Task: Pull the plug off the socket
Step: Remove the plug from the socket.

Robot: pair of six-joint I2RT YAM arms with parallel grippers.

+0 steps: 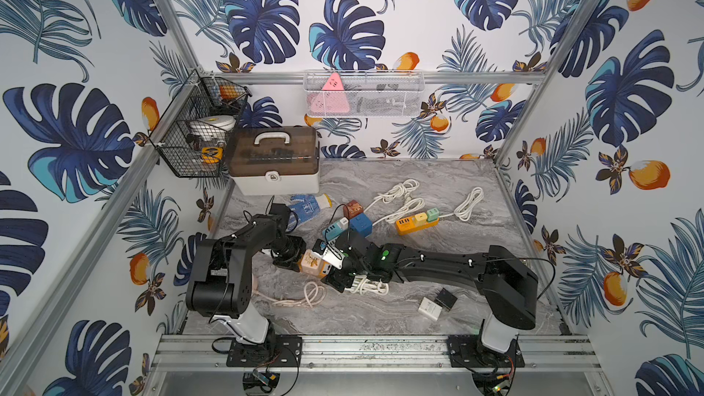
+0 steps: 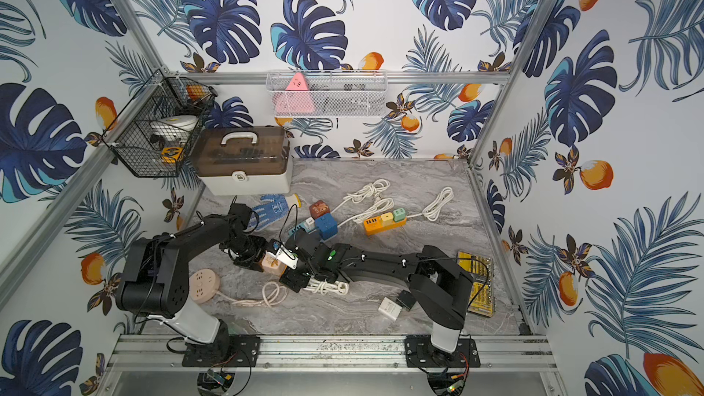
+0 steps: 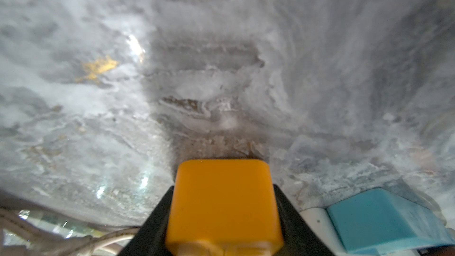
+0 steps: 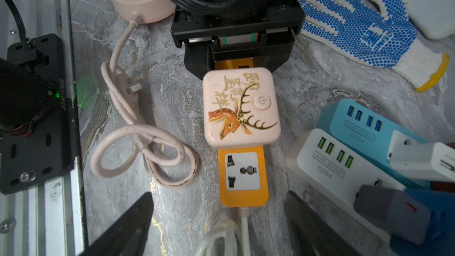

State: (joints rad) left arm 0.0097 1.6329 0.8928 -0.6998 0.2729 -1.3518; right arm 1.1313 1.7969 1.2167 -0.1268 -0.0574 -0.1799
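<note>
Left gripper (image 4: 236, 66) jaws pinch orange socket strip (image 4: 242, 178) on tabletop (image 4: 172, 82). Pink deer plug (image 4: 240, 107) sits seated in strip. Right gripper (image 4: 219, 195) jaws spread, gripping nothing.

pink deer plug (image 4: 241, 107) | seated on orange socket strip (image 4: 242, 178) | lying flat
</note>
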